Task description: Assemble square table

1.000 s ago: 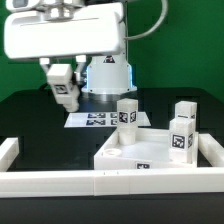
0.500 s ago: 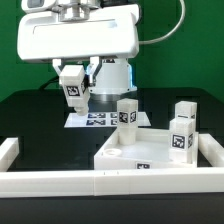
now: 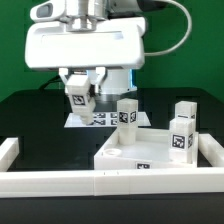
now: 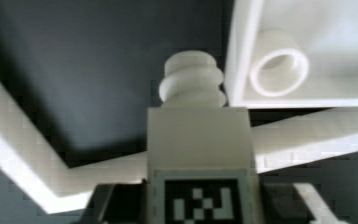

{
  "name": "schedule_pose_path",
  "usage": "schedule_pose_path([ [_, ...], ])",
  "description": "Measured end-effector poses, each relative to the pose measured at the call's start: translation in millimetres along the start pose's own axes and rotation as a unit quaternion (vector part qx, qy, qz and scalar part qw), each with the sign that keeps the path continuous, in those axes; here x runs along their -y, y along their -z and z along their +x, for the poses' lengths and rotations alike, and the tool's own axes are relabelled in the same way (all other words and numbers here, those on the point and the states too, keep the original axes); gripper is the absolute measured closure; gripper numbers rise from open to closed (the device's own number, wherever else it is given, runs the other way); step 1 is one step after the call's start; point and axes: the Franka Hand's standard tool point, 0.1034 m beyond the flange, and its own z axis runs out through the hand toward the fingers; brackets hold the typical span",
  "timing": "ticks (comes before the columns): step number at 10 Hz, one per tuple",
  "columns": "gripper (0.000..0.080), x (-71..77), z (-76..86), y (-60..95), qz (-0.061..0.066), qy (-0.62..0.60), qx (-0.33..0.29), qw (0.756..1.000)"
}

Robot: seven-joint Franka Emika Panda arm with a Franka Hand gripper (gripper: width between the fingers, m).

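- Exterior view: low, near, looking down at a slant on the black tabletop [image 3: 30, 120], facing the arm.
- Wrist view: looks steeply down, very close.
- Shared: large white plastic square slab [image 3: 150, 152] [image 4: 318, 50].

Three legs [image 3: 128, 112] upright on tabletop [image 3: 140, 152], fourth leg [image 3: 79, 96] (in the tool [image 3: 82, 80]) above bare black table, left of tabletop

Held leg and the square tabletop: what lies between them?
Exterior view: only a gap over the bare black table, between the leg in the claw and the tabletop.
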Motion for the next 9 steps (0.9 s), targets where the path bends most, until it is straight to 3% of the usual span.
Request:
schedule_pose_path([
  [2,0.0512,14.6,2.0,-3.8,0.002,-0.007,-0.008,1.000],
  [3,0.0512,20.1,6.6,-2.7,0.001,-0.002,-0.026,1.000],
  [4,0.0512,22.4,13.4,-1.6,-0.011,0.005,-0.072,0.997],
  [5,0.0512,30.5,8.9,-4.4,-0.007,0.003,-0.068,0.998],
  [9,0.0512,27.2,9.5,-4.7,-0.009,0.002,-0.069,0.998],
])
